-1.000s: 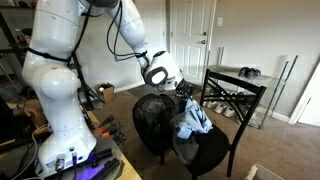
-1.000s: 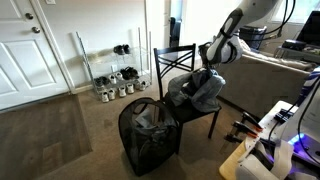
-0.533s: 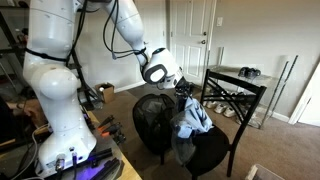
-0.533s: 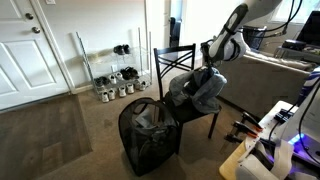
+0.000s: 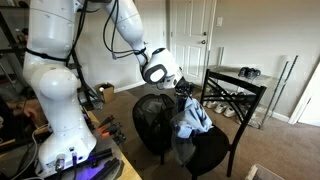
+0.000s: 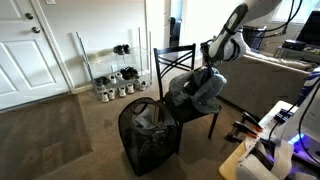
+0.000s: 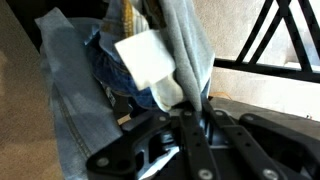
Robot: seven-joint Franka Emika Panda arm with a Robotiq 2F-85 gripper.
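- Gripper [image 7: 186, 108] comes in from the bottom of the wrist view, fingers pressed close together and pinching a fold of the grey garment [image 7: 190, 45].
- Both exterior views have the gripper [image 5: 183, 92] [image 6: 207, 68] buried in the top of the clothes pile [image 5: 192, 122] [image 6: 200, 93].
- That pile sits heaped on the seat of the black chair [image 5: 243, 98] [image 6: 172, 60], spilling over the seat's front edge.
- Blue denim [image 7: 70, 95] lies just beside the fingers, with a white label [image 7: 148, 58] showing on it.
- Black mesh hamper [image 5: 152, 116] [image 6: 148, 135] stands on the carpet, touching the seat's edge, with cloth inside.
- Shoe rack [image 6: 113, 82] stands well apart, against the wall.
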